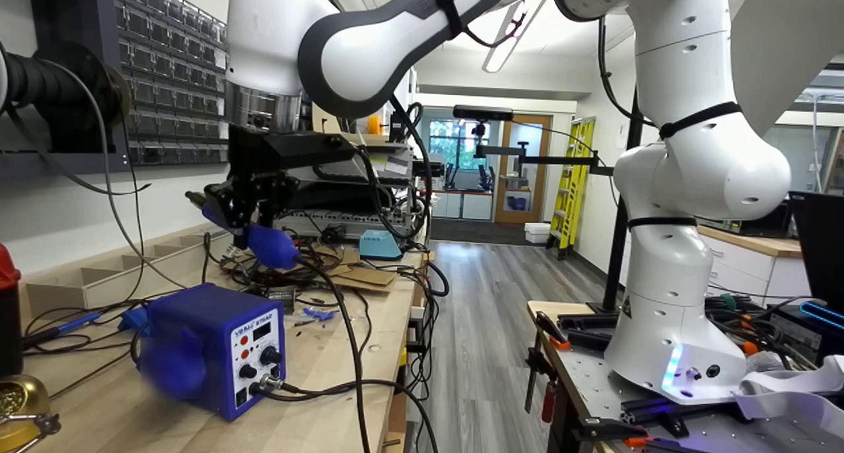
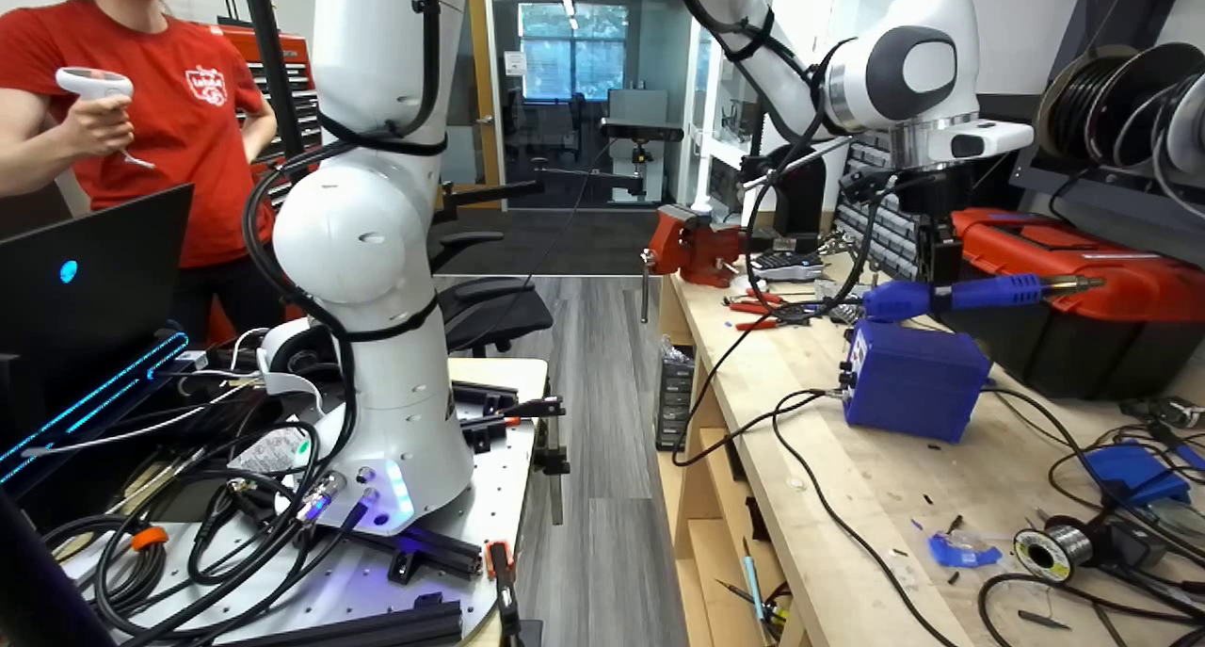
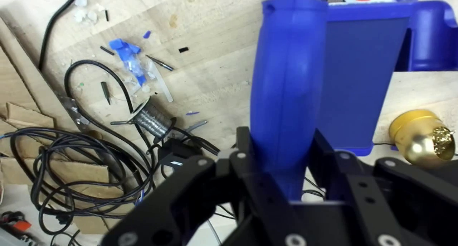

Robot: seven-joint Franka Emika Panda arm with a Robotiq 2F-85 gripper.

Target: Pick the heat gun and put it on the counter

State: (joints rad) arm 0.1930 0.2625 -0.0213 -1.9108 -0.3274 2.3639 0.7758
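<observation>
The heat gun (image 1: pixel 273 247) has a blue handle and a metal nozzle. It is held roughly level above the counter (image 1: pixel 330 407) in both exterior views (image 2: pixel 993 294). My gripper (image 1: pixel 249 232) is shut around its handle. In the wrist view the handle (image 3: pixel 286 77) sits between both fingers (image 3: pixel 281 145), and the nozzle is hidden. The heat gun's black cable (image 1: pixel 346 314) hangs down from its rear end. The blue heat gun station (image 1: pixel 257 354) stands upright on the counter, and it also shows in an exterior view (image 2: pixel 913 388), below the heat gun.
A blue holder (image 3: pixel 434 34) is on the station's side. A gold tip cleaner (image 3: pixel 411 131), a solder spool (image 3: pixel 152 119) and tangled cables (image 3: pixel 82 178) lie on the counter. A red-lidded toolbox (image 2: pixel 1083 261) and red vise (image 2: pixel 692 247) stand there too.
</observation>
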